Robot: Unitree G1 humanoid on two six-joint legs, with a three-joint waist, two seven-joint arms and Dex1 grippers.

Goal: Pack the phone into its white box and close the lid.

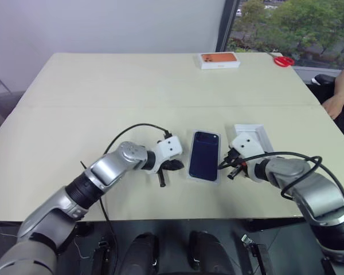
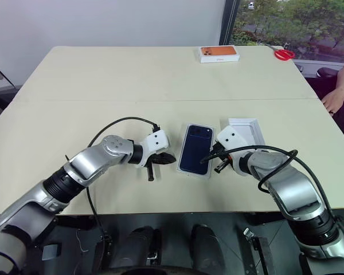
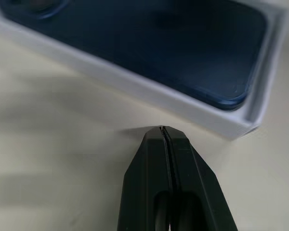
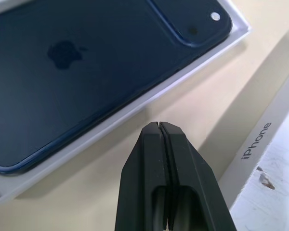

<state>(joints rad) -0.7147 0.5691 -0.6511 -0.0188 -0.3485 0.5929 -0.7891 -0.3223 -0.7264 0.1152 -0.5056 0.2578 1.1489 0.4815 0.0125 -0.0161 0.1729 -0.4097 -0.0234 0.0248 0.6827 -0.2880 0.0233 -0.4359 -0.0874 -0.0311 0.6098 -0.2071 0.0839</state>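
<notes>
Between the two sets of fingers on the desk [image 1: 103, 86]: the white box [image 1: 204, 179], open, with the phone [image 1: 204, 154] lying flat inside it, back side up, camera cluster at the far end.

Left fingers [image 3: 162, 144] pressed together, nothing between them, tips just beside the box's long left wall near its near corner; contact with the wall not clear. Left gripper [image 1: 162, 179] sits on the desk side of that wall.

Right fingers [image 4: 160, 139] also together and empty, tips just beside the box's right wall, pointing at it. Right gripper [image 2: 218, 166] sits between the box and the lid [image 2: 249, 129].

Lid lies just beyond and to the right of the right fingers, plain white inside facing up, nothing in it, printed side wall toward the fingers.

Well apart at the far desk edge: orange-printed box [image 1: 218, 59], closed, and red scissors [image 1: 283, 61].
</notes>
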